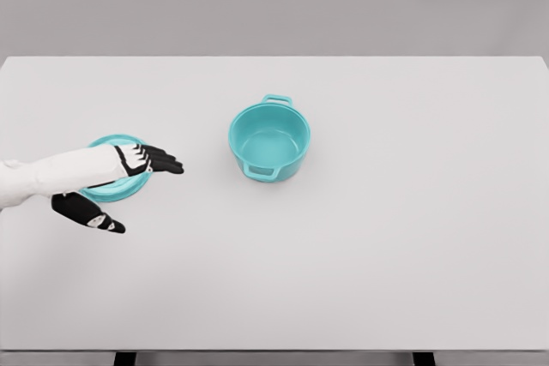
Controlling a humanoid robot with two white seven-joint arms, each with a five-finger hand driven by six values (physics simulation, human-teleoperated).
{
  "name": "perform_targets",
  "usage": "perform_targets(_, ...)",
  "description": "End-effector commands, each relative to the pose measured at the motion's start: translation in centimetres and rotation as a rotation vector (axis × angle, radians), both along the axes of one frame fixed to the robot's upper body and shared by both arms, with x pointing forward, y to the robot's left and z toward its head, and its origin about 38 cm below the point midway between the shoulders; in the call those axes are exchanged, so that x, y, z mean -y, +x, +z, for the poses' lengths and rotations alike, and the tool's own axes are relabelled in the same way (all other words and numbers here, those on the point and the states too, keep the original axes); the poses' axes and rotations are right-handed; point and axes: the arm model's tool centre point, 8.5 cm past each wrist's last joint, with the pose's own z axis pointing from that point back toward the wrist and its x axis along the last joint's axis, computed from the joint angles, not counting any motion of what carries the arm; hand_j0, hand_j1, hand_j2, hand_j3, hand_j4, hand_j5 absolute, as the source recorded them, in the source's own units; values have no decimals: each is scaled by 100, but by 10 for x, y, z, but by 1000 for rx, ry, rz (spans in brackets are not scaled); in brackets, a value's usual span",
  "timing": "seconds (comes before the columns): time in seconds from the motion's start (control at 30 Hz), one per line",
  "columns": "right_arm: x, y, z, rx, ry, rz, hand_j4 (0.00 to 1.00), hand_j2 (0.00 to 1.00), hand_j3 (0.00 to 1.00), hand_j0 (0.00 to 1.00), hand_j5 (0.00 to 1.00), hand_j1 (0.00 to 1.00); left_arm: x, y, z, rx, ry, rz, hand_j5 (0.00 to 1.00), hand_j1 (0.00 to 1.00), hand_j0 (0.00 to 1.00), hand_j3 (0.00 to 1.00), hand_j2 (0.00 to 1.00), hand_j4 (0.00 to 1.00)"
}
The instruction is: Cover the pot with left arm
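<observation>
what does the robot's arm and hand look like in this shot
Only the left arm shows: a smooth white forearm ending in the left hand, five-fingered, with black fingers and white patches at the knuckles and on the thumb. No cables or markings are visible.

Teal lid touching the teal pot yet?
Apart. Head view shows bare white table between the round teal lid, under the left robot hand, and the open teal pot.

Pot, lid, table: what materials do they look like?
Teal round two-handled pot: smooth, uniform colour with a faint sheen, enamel-coated metal or plastic; the render leaves it open. Teal round lid under the left robot hand: same look. White rectangular table: matte, plain, no grain, possibly laminate.
</observation>
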Motion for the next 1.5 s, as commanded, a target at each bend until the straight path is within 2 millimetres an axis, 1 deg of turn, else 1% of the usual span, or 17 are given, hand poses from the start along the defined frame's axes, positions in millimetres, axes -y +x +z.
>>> perform_targets(0.0,0,-2,0,-5,-1,-5,100,100,100,100,100,100,-2,1,0,-7,-6,6,100,100,100,100,100,100)
perform_targets(0.07,0,-1,0,-2,-1,-5,100,100,100,100,100,100,-9,4,6,-6,-17,28,100,100,100,100,100,100)
perform_targets(0.1,0,-1,0,-2,-1,-3,100,100,100,100,100,100,-17,14,10,1,-31,61,100,100,100,100,100,100)
perform_targets(0.13,0,-1,0,-4,-1,-5,100,100,100,100,100,100,-31,25,11,-5,-47,115,100,100,100,100,100,100)
perform_targets(0.27,0,-1,0,-2,-1,-5,100,100,100,100,100,100,-43,29,9,-38,-78,153,100,100,100,100,100,100)
perform_targets(0.37,0,-1,0,-2,-1,-5,100,100,100,100,100,100,-49,35,9,-16,-120,201,100,100,100,100,100,100)
perform_targets(0.4,0,-2,0,-5,-1,-5,100,100,100,100,100,100,-62,42,5,-3,-161,279,100,100,100,100,100,100)
perform_targets(0.47,0,-1,0,-2,-1,-5,100,100,100,100,100,100,-63,47,-4,-9,-210,316,100,100,100,100,100,100)
perform_targets(0.5,0,-1,0,-4,-1,-5,100,100,100,100,100,100,-69,51,-15,-30,-215,349,100,100,100,100,100,100)
perform_targets(0.6,0,-2,0,-5,-1,-5,100,100,100,100,100,100,-67,62,-42,-145,-178,423,100,100,100,100,100,100)
perform_targets(0.7,0,-1,0,-4,-1,-5,100,100,100,100,100,100,-67,63,-47,-167,-164,433,100,100,100,100,100,100)
perform_targets(0.73,0,-1,0,-4,-1,-5,100,100,100,100,100,100,-67,62,-50,-182,-158,439,97,97,97,97,97,97)
perform_targets(0.8,0,-1,0,-4,-1,-5,100,100,100,100,100,100,-66,61,-57,-216,-145,451,79,79,79,79,79,79)
perform_targets(0.87,0,-1,0,-4,-1,-5,100,100,100,100,100,100,-65,61,-61,-269,-166,469,76,76,76,76,76,76)
perform_targets(1.13,0,-1,0,-2,-1,-5,100,100,100,100,100,100,-73,65,-62,-285,-138,498,77,77,77,77,77,77)
perform_targets(1.23,0,-1,0,-4,-1,-5,100,100,100,100,100,100,-81,70,-66,-280,-72,545,78,78,78,78,78,78)
perform_targets(1.47,0,-1,0,-4,-1,-5,100,100,100,100,100,100,-79,71,-67,-270,-52,540,79,79,79,79,79,79)
